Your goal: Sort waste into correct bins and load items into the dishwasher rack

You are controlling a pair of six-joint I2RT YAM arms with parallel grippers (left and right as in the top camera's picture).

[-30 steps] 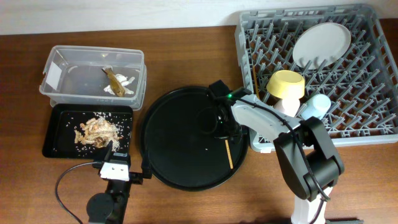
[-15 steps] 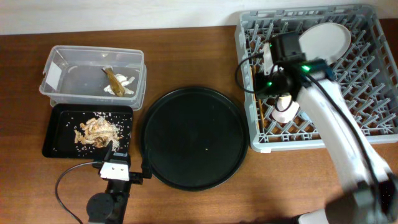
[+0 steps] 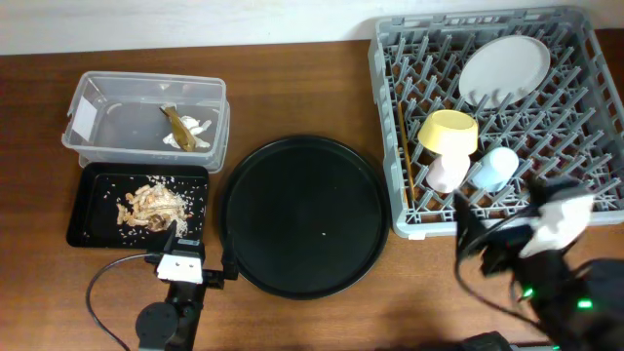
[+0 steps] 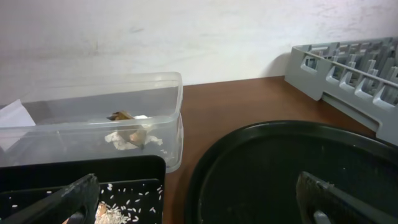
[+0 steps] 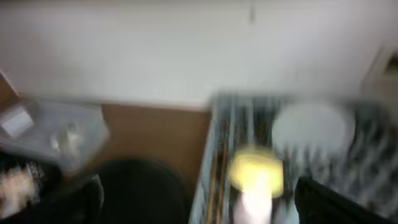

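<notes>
1. Wooden tabletop [image 3: 292, 88] is shown; the chopstick [image 3: 401, 146], lifted from the round black tray [image 3: 302, 214] a second ago, is now laid along the left edge of the dishwasher rack [image 3: 468, 21], ahead of the fingers of the right gripper [image 5: 199, 202].
2. Right gripper and left gripper [image 4: 199, 202] are held spread, empty.
3. Loading is judged finished, with waste [image 3: 151, 207] not yet binned.

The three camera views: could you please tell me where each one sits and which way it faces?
Overhead: fixed above the table, looking straight down on clear tub, round black tray and dishwasher rack; right arm blurred at bottom right.
Left wrist: low over the table, facing the back wall; left gripper fingers at the bottom corners.
Right wrist: raised, blurred, facing rack and wall; right gripper fingers at the bottom corners.
Shared: both wrist views show tub, round tray and rack.
</notes>
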